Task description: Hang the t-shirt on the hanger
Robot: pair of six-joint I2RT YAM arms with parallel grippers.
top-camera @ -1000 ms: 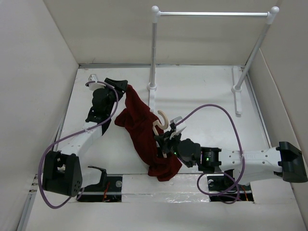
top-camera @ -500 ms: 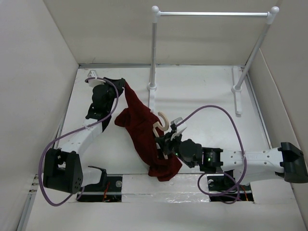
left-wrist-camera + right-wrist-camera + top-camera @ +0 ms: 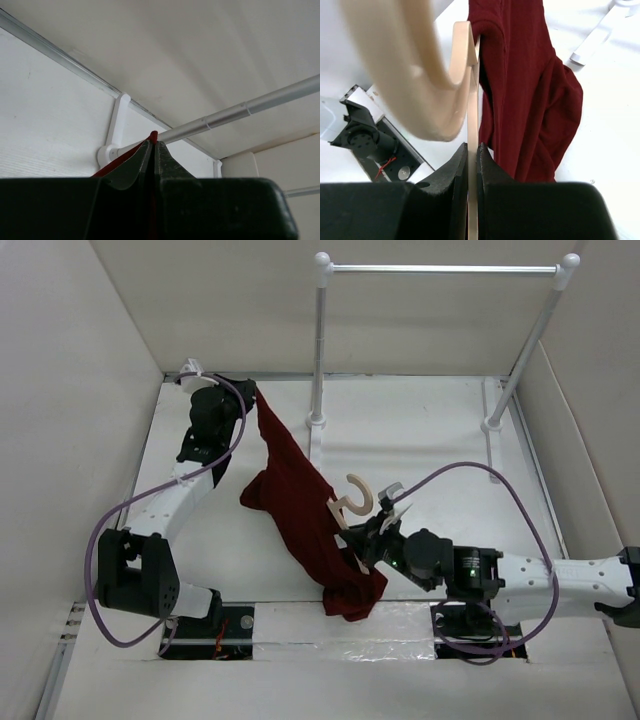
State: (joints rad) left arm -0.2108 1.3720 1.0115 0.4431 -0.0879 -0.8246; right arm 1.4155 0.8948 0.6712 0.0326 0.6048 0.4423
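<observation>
The maroon t-shirt [image 3: 295, 500] hangs stretched in a long band from the back left down to the front middle. My left gripper [image 3: 254, 394] is shut on its upper end; a red sliver of t-shirt [image 3: 153, 136] pokes out between the closed fingers. The cream hanger [image 3: 352, 508] is lifted above the table, its hook curling upward, with cloth draped over one shoulder. My right gripper [image 3: 366, 538] is shut on the hanger's flat bar [image 3: 473, 100], and the t-shirt [image 3: 530, 90] hangs to the left of it.
A white rail stand [image 3: 440, 270] rises at the back, its feet [image 3: 492, 435] on the table at centre and right. White walls close in on the left, the back and the right. Purple cables loop from both arms.
My left gripper closed on the t-shirt's end and drew it up and back, pulling the cloth taut. My right arm lifted the hanger and shifted it slightly right and toward the front.
</observation>
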